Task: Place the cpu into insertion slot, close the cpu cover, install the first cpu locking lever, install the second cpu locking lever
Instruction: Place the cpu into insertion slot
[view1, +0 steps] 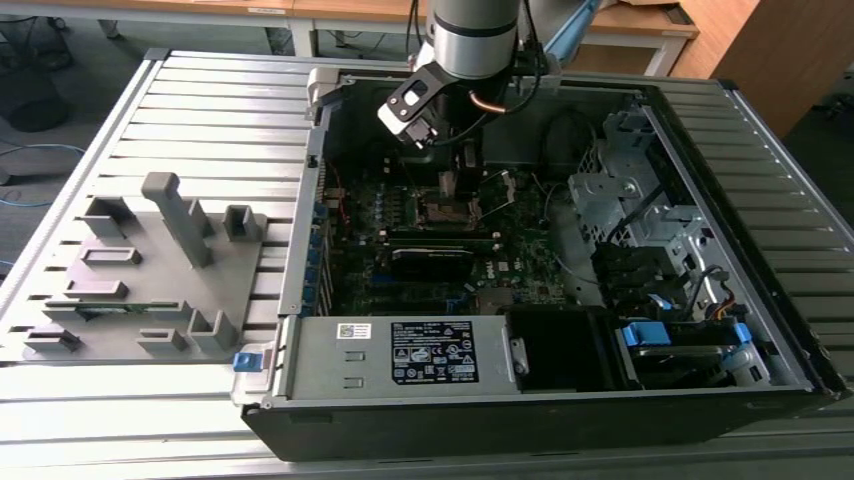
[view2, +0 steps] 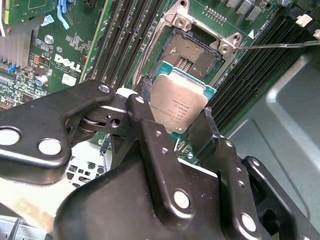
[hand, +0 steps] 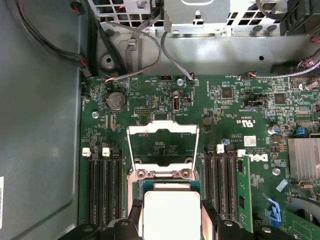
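Fingers (view2: 150, 131) pinched tight on the cpu (view2: 177, 105), edge to edge, holding it level just to one side of the insertion slot (view2: 192, 54), not yet lined up to seat square, I'd say. The cpu cover (hand: 162, 131) stands swung up, leaving the socket free.

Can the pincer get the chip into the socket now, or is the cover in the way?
Probably yes: the thin silver metal cover frame stands swung open, leaving the square black socket bare beyond the held silver-grey square chip.
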